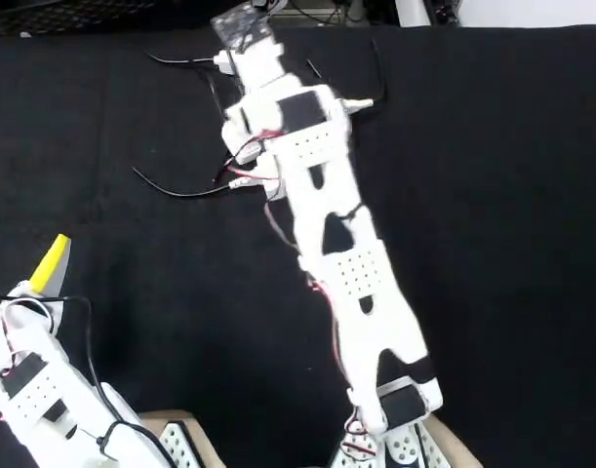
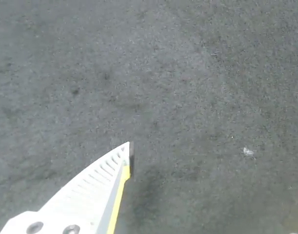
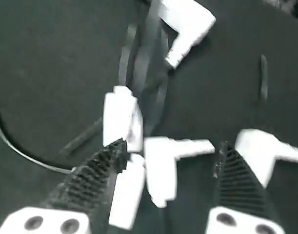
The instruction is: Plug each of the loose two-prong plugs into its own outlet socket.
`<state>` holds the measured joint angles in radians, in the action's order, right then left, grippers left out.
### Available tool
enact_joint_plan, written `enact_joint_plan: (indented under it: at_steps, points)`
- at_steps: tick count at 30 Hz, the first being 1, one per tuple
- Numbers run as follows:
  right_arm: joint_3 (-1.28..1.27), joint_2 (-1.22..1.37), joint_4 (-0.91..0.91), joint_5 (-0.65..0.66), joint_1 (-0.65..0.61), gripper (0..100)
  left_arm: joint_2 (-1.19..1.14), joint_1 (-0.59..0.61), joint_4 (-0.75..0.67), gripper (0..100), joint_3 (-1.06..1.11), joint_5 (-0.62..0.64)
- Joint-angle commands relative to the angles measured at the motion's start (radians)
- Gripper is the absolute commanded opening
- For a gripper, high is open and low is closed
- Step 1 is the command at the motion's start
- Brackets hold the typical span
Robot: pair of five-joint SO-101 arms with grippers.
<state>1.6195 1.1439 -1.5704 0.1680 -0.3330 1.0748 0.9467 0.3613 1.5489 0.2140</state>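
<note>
Right gripper (image 3: 171, 147), jaws spread, hangs over loose plugs (image 3: 120, 117) at the table's (image 1: 493, 195) twelve o'clock; none looks plugged in. Left gripper (image 2: 125, 158), jaws wide open, sits at eight o'clock.

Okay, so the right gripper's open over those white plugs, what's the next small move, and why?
Probably lower the right gripper a little and close on the white plug that lies between its open fingers. A neighbouring plug sits close against one fingertip, so a slow, straight descent seems wise to avoid nudging it.
</note>
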Motion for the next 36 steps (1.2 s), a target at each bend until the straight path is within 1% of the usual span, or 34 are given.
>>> enact_joint_plan:
  at_steps: [1,4,7,10,14,17,19,22,25,28,33,36]
  points:
    - [0.051,-0.082,-0.120,0.000,0.107,27.3,0.017,-0.047,-0.021,62,-0.004,-0.026]
    - [0.041,-0.093,-0.196,-0.003,0.210,27.3,0.025,-0.104,-0.025,62,0.015,-0.074]
    - [0.039,-0.073,-0.196,-0.003,0.344,27.3,0.026,-0.160,-0.028,62,0.024,-0.123]
    - [0.039,0.015,-0.196,-0.003,0.446,27.3,0.025,-0.197,-0.080,62,0.053,-0.160]
    - [0.039,0.173,-0.196,0.003,0.535,27.3,0.025,-0.237,-0.166,62,0.102,-0.190]
    - [0.039,0.268,-0.199,-0.002,0.608,27.3,0.025,-0.278,-0.195,62,0.124,-0.233]
    - [0.039,0.294,-0.201,-0.003,0.661,27.3,0.025,-0.303,-0.192,62,0.130,-0.265]
    - [0.016,0.262,-0.203,-0.003,0.718,27.3,0.025,-0.312,-0.189,62,0.131,-0.299]
    - [-0.082,0.143,-0.203,0.000,0.736,27.3,0.026,-0.315,-0.190,62,0.142,-0.298]
    - [-0.272,-0.074,-0.203,0.003,0.727,27.3,0.026,-0.340,-0.189,62,0.145,-0.298]
    - [-0.730,-0.588,-0.196,0.006,0.666,27.3,0.026,-0.349,-0.189,62,0.145,-0.299]
    - [-1.021,-0.845,-0.180,0.005,0.618,27.3,0.026,-0.349,-0.189,62,0.145,-0.299]
